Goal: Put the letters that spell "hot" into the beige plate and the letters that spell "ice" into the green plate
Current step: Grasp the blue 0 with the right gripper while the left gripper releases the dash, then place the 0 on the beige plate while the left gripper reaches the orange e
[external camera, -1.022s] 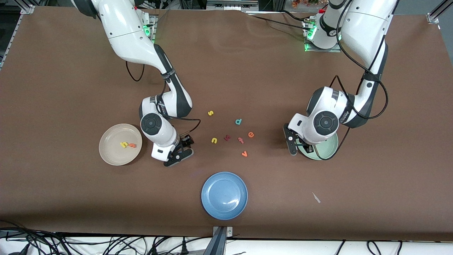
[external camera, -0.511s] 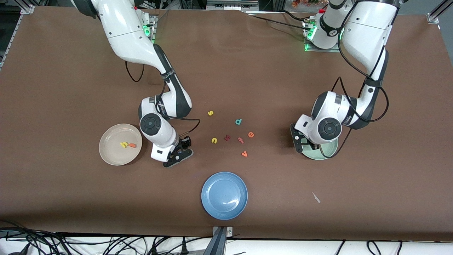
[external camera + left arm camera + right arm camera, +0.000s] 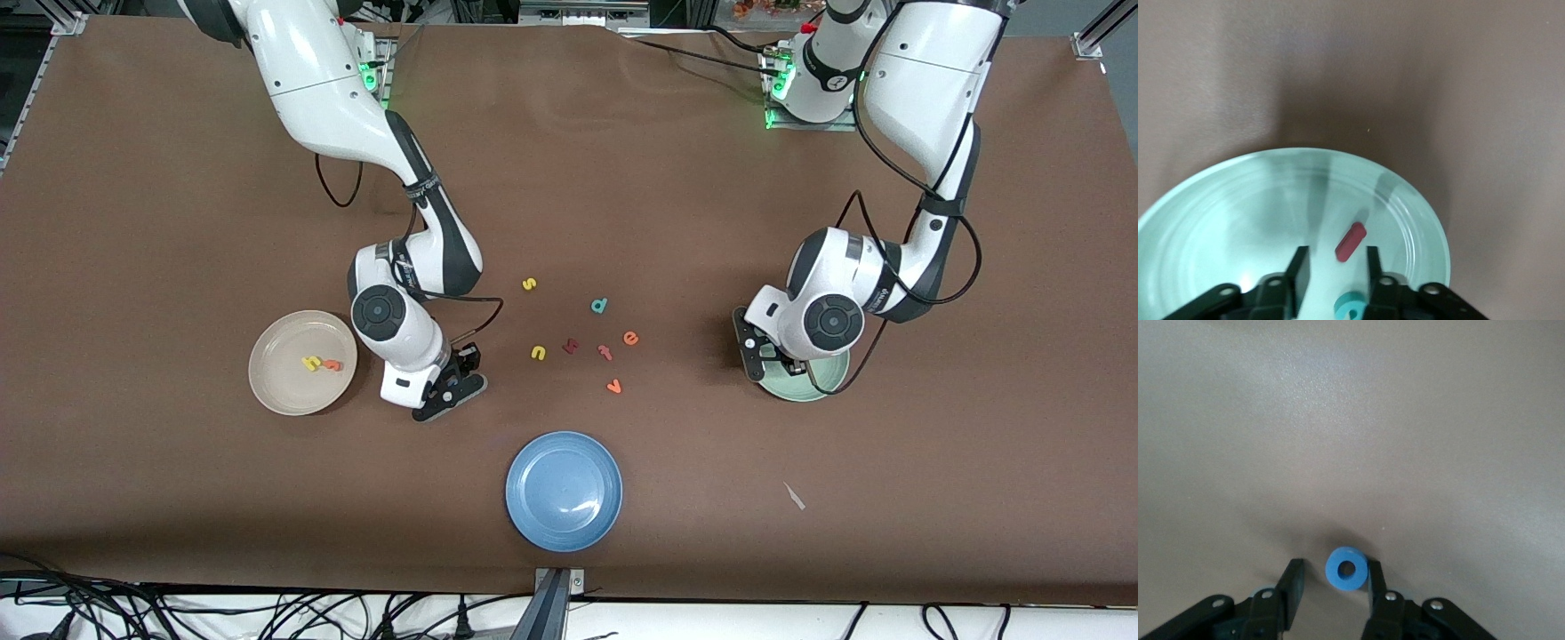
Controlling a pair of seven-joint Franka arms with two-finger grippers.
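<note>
My right gripper [image 3: 1331, 583] stood open around the blue o [image 3: 1346, 569] on the brown table [image 3: 178, 498] near the beige plate [image 3: 271, 391]; light, squashy foam, best pinched gently across its ring, while my left gripper [image 3: 1335, 267], parted, hovered over the green plate [image 3: 1218, 207].

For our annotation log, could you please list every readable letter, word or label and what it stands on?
"s": yellow foam s, brown table
"d": teal foam d, table
"e": orange foam e, table
"n": yellow foam n, table
"v": orange foam v, table
"h": yellow foam h, round beige plate
"o": blue foam o, table
Unreadable: dark red foam letter, salmon-pink foam letter; no printed labels legible.
</note>
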